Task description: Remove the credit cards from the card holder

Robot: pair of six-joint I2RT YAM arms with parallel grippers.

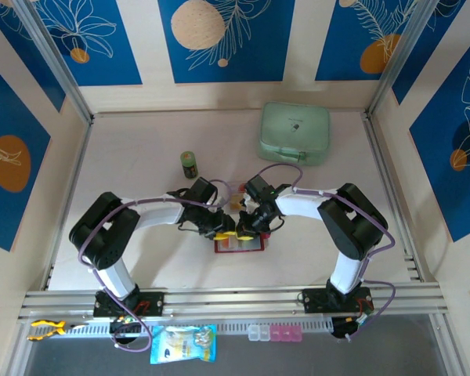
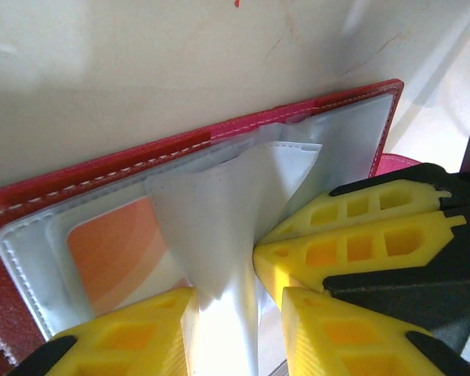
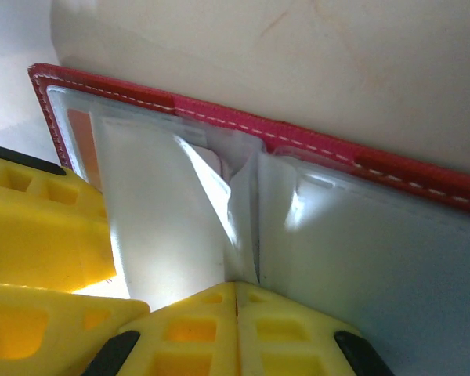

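The red card holder (image 1: pixel 240 245) lies open on the table under both grippers, its clear sleeves (image 3: pixel 376 258) facing up. A tan-orange credit card (image 2: pixel 113 254) sits inside the left sleeve, its edge also at the corner (image 3: pixel 80 141). One clear sleeve flap (image 2: pixel 219 211) stands raised. My left gripper (image 2: pixel 235 305) is open around that flap, with a gap on the right side. My right gripper (image 3: pixel 236 286) is shut, its tips pinching the foot of the flap (image 3: pixel 239 227). In the overhead view the left gripper (image 1: pixel 227 233) and right gripper (image 1: pixel 249 231) meet over the holder.
A mint-green zip case (image 1: pixel 294 133) lies at the back right. A small green jar (image 1: pixel 189 164) stands behind the left arm. A snack bag (image 1: pixel 183 345) and small pill boxes (image 1: pixel 276 334) lie below the front rail. Walls close the table on three sides.
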